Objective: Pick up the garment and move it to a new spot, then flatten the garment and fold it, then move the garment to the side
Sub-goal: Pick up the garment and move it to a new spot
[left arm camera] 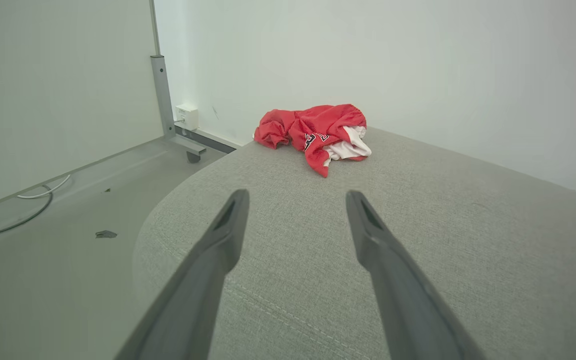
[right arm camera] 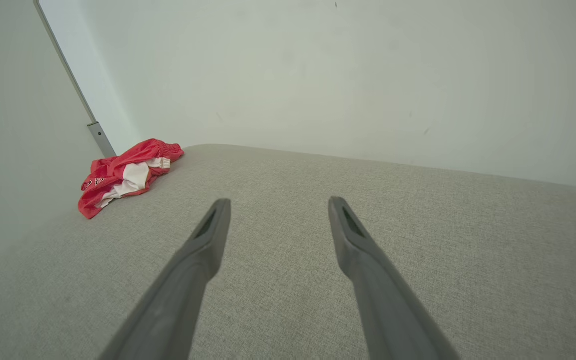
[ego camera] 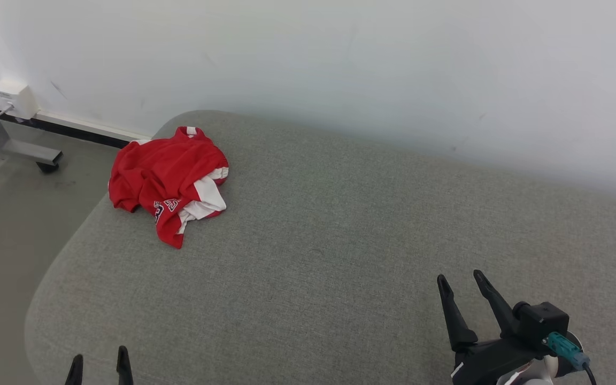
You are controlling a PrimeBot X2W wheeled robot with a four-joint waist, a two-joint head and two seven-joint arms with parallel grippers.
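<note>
The red-and-white garment point(ego camera: 166, 179) lies crumpled near the far left corner of the grey cushion point(ego camera: 313, 240) and has not been picked up. The left end effector point(ego camera: 100, 354) and right end effector point(ego camera: 459, 276) hover at the near edge, well apart from it. Both have their jaws spread wide and empty, probably ready to reach.

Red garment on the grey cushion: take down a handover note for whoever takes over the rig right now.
Left gripper: open, empty, at the cushion's near left edge.
Right gripper: open, empty, over the cushion's near right.
Garment: crumpled red and white heap at the cushion's far left corner, clear of both grippers.
Done: nothing yet, by the look of it.
Left: pick up, move, flatten, fold, set aside.
</note>
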